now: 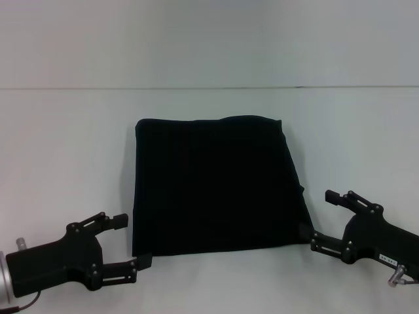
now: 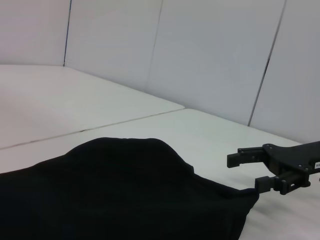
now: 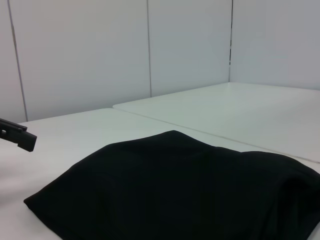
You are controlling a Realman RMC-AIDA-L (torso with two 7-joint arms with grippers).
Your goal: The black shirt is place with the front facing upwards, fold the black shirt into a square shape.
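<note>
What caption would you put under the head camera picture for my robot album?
Black shirt folded roughly square on the white table, left end effector and right end effector open at its near corners.

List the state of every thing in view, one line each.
black shirt: folded into a rough square, lying flat on the table, print hidden.
left pincer: open, at the shirt's near left corner.
right pincer: open, at the shirt's near right corner.
table: white, bearing the shirt.
</note>
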